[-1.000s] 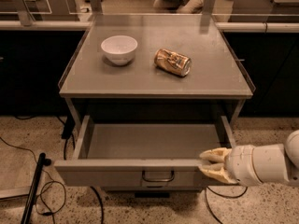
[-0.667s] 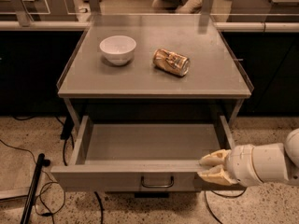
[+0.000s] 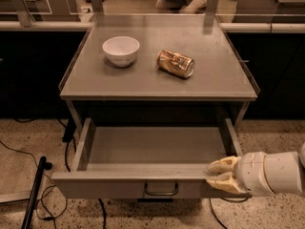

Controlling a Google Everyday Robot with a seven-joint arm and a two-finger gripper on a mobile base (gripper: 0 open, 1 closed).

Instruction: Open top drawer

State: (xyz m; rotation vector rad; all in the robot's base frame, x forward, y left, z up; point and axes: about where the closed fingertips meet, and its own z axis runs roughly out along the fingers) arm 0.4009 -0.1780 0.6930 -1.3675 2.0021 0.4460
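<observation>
The top drawer (image 3: 119,187) is a wide grey metal drawer under the tabletop, pulled far out, its inside bare. A small dark wire handle (image 3: 161,191) sits at the centre of its flat front. My gripper (image 3: 220,175) comes in from the right on a white arm and its cream fingers (image 3: 224,166) lie at the right end of the drawer's front rim, one above the rim and one in front of it. The two lower drawers are hidden below the open one.
On the grey tabletop (image 3: 214,80) stand a white bowl (image 3: 121,50) and a gold can (image 3: 176,63) lying on its side. Black cables (image 3: 57,194) and a dark pole (image 3: 33,194) lie on the speckled floor at left. Dark counters flank the table.
The drawer has slid further out toward the camera, and my gripper has moved with its front right corner.
</observation>
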